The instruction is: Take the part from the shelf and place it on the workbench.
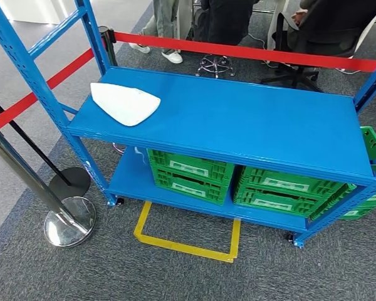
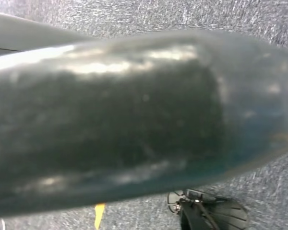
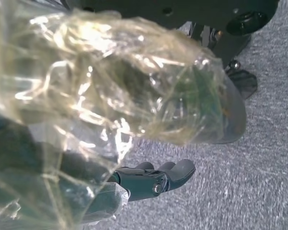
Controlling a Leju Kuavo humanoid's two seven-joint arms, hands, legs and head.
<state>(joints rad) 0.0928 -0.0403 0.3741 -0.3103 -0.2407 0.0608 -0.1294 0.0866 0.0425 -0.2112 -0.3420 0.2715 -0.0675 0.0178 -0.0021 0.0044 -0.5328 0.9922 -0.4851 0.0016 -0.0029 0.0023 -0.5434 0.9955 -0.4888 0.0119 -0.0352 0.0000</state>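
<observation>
The part (image 1: 125,103) is a flat white piece with rounded corners. It lies on the left end of the blue shelf's (image 1: 242,122) top board in the head view, and nothing touches it. In the right wrist view my right hand (image 3: 99,120) hangs over grey carpet, wrapped in clear crinkled film. Its dark fingers (image 3: 161,177) stretch out straight with nothing in them. A big blurred dark grey form that looks like my left hand (image 2: 128,124) shows in the left wrist view, and how its fingers lie cannot be made out.
Green crates (image 1: 190,175) fill the lower board. A red barrier belt (image 1: 242,51) runs behind the shelf, with people (image 1: 224,19) seated beyond it. A chrome stanchion base (image 1: 69,221) stands at the left. Yellow tape (image 1: 186,244) marks the carpet in front.
</observation>
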